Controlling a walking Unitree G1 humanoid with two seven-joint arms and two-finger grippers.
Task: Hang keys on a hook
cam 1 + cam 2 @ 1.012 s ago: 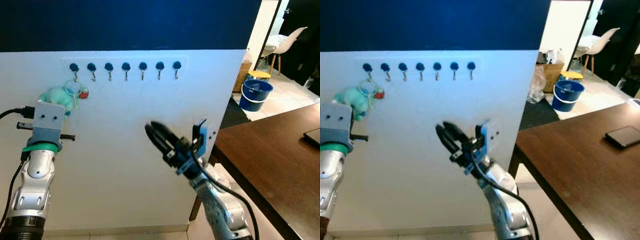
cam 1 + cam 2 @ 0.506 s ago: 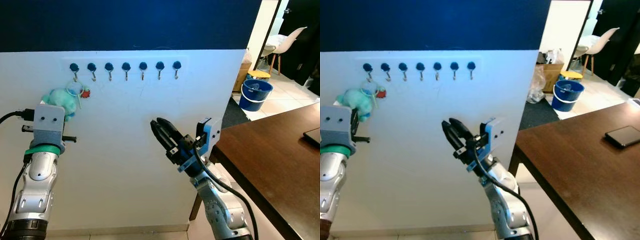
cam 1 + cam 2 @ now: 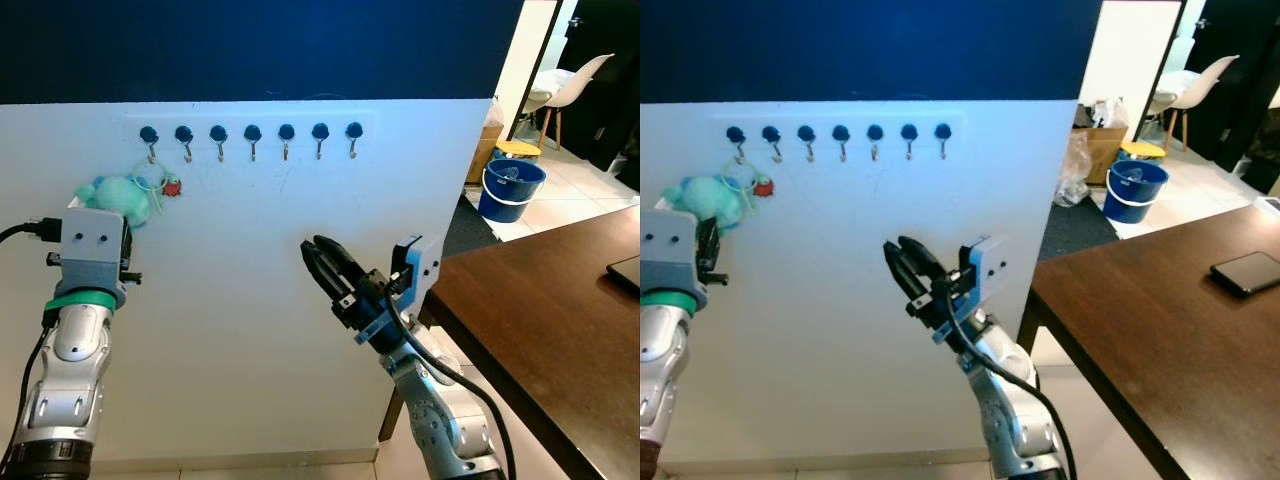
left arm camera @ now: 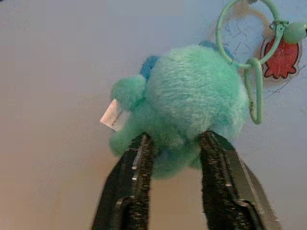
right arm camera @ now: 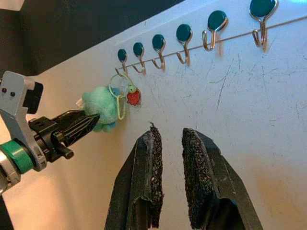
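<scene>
Against the white board [image 3: 300, 280] our left gripper [image 4: 175, 143] pinches the plush keychain [image 4: 192, 100], its ring [image 5: 118, 81] seemingly over the leftmost hook [image 3: 150, 140], unreleased; our right gripper [image 5: 169, 139] hovers nearly closed, empty.

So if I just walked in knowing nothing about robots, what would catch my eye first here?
Probably the fluffy turquoise plush keychain, pinched between the left gripper fingers up against the white wall, its green ring right by the leftmost hook. Next, the row of seven blue-knobbed hooks above it. The right gripper hovers lower, at the middle of the wall, holding nothing.
</scene>
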